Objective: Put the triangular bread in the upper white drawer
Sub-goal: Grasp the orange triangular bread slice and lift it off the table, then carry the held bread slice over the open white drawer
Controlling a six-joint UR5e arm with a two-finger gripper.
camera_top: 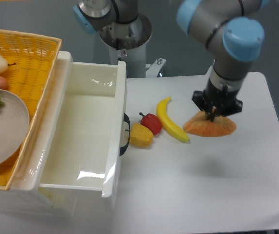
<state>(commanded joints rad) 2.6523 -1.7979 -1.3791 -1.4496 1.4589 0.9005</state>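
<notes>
With the drawer [88, 136] pulled wide open and bare inside, the gripper [212, 117] hung over the table's [236, 190] right side, fingers pinched tight on the bread [210, 127] from above. That top grip looked chosen for carrying it over the drawer's wall. Judging by its shadow, the bread was off the tabletop, just right of the banana [171, 119], lying flat, long axis left-right, rounded edge toward the camera.

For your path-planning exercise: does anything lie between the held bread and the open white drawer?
Yes. The banana, red pepper and yellow pepper lie on the table between the triangular bread, held by the gripper, and the upper white drawer.
</notes>
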